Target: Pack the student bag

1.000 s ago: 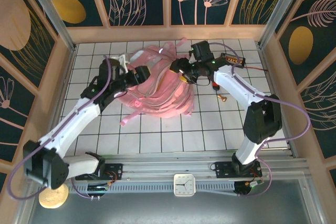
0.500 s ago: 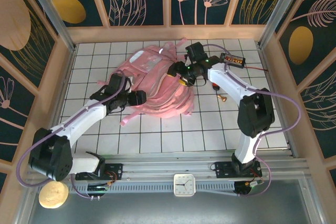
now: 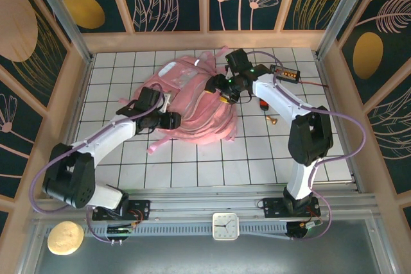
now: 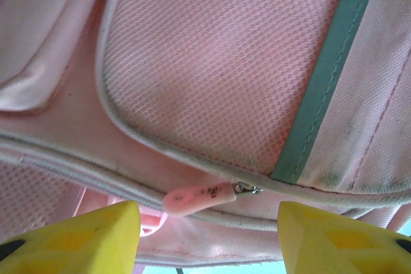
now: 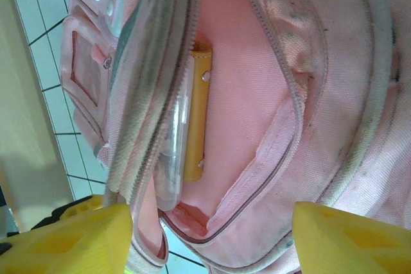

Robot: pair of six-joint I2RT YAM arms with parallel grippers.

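Swung in with left pincer [image 4: 205, 219], apart but narrowing, on the pink zip pull [image 4: 199, 198] at eight o'clock of the large soft pink fabric backpack [image 3: 192, 104], toward eleven on the desk [image 3: 257, 158], right pincer [image 5: 212, 222] apart, zipping likely next.

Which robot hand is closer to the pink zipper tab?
Left. The left gripper has the zipper tab just ahead of its open jaws; the right gripper hovers over an open pocket of the student bag.
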